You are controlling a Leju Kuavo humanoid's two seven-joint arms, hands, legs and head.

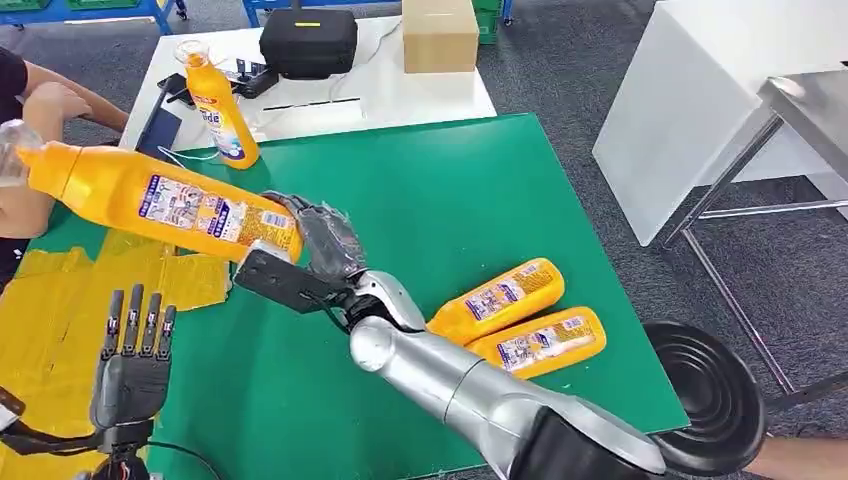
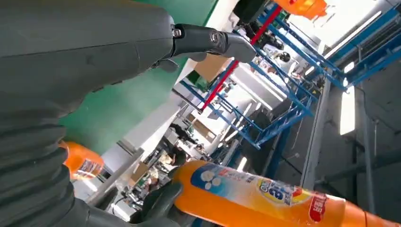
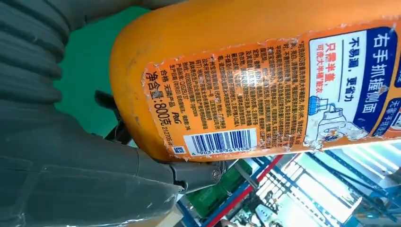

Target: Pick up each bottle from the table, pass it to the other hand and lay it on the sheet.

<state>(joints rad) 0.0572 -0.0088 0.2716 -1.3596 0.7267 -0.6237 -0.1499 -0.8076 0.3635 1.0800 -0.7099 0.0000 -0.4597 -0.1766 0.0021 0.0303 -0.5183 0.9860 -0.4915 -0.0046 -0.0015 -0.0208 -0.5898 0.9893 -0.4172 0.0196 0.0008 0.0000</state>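
Right hand [image 1: 322,243] gripping glossy orange plastic bottle [image 1: 160,203] by its base, left hand [image 1: 132,365] empty, fingers straight, apart

The held bottle [image 1: 160,203] has its base tucked inside the right hand [image 1: 322,243], so the fingers around it mostly can't be seen from the head view. Its clear cap end runs off the picture's left side. In the right wrist view the bottle is so close that its neck and cap are cut off. Much of the print on its label is large enough to read there. A person [image 1: 30,110] sits by the tabletop's far left corner, but only an arm and part of the body show. The round black thing [image 1: 712,395] past the tabletop's near right corner is cut off at the bottom.
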